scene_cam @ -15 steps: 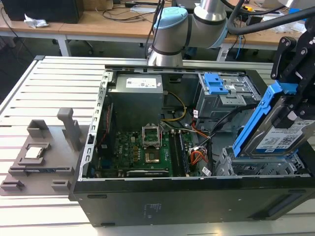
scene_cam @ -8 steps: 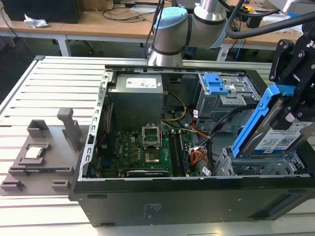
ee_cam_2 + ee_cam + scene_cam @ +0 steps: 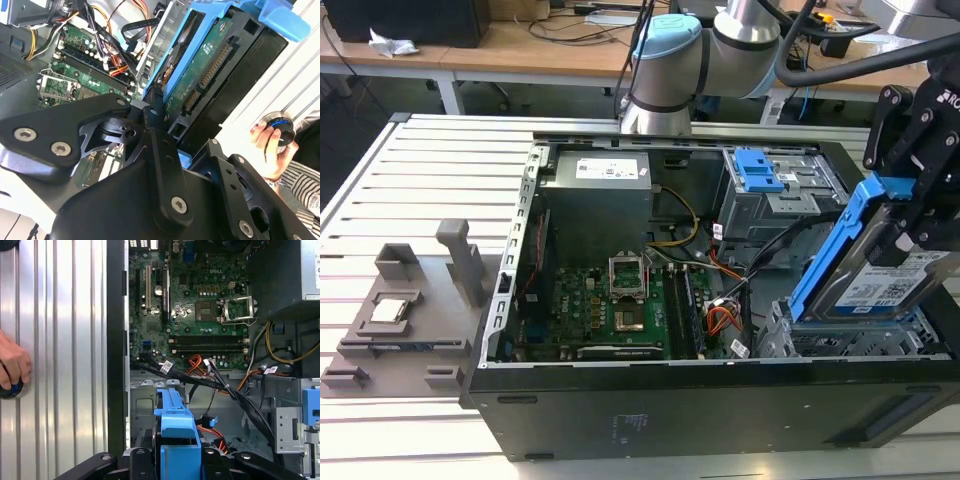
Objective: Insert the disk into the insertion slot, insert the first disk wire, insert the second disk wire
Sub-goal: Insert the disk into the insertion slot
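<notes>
The Universal Robots arm [image 3: 720, 45] reaches from the far side of an open computer case [image 3: 670, 410] and bends down over its corner at the exterior view's right. There the black gripper [image 3: 905, 225] is clamped on the disk [image 3: 885, 285]. In the second wrist view its fingers [image 3: 159, 145] pinch the drive's edge, with the green circuit-board underside [image 3: 200, 80] facing the camera. The disk hangs steeply tilted in its blue carrier, lower end at the mouth of the insertion slot [image 3: 840, 340], the silver perforated cage below it. Whether the drive touches the cage cannot be told, since the cage rim hides its bottom edge. The gripper's upper body is cut off by the frame. In the first wrist view the carrier's blue handle [image 3: 175, 425] points toward the motherboard [image 3: 200, 305]. A person's hand [image 3: 12, 362] rests on a black knob [image 3: 10, 389] on the slatted table [image 3: 60, 340]. White printed labels sit on the disk and on the power supply [image 3: 600, 195].
</notes>
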Robot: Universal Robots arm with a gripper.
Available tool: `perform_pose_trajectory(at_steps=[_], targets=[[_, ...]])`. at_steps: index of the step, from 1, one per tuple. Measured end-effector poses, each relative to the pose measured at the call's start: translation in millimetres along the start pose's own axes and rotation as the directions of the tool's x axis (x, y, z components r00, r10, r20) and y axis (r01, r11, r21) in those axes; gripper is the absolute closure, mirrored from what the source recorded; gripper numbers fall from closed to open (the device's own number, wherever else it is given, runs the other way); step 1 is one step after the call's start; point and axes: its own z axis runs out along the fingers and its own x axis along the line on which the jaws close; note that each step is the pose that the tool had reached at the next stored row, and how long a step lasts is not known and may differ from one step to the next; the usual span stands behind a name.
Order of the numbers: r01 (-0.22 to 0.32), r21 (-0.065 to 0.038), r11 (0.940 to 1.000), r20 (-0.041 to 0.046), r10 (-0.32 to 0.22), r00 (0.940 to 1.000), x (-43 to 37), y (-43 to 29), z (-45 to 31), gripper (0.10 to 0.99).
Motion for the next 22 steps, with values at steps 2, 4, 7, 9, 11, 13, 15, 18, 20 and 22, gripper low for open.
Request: perform_pose_trajectory(at_steps=[2,4,7,9,11,13,15,18,20,22], targets=[[0.008,0.0,1.0,-0.0001,-0.008,1.0,-0.7,1.4,1.0,0.725],[0.013,0.0,0.9999,-0.0002,-0.013,0.9999,-1.2,1.7,2.0,0.725],[0.013,0.0,0.9999,-0.0004,-0.013,0.9999,-3.2,1.4,3.1,0.725],[0.013,0.0,0.9999,-0.0004,-0.013,0.9999,-5.6,0.4,3.5,0.725],[0.014,0.0,0.9999,-0.0003,-0.014,0.9999,-7.6,-0.7,4.0,0.725],[0.013,0.0,0.9999,-0.0003,-0.013,0.9999,-7.9,-0.7,5.4,0.725],[0.013,0.0,0.9999,-0.0004,-0.013,0.9999,-8.0,-0.8,7.7,0.725],[0.013,0.0,0.9999,-0.0004,-0.013,0.9999,-7.9,-0.9,10.8,0.725],[0.013,0.0,0.9999,-0.0004,-0.013,0.9999,-8.0,-1.0,12.9,0.725],[0.014,0.0,0.9999,-0.0004,-0.014,0.9999,-8.0,-1.1,15.0,0.725]])
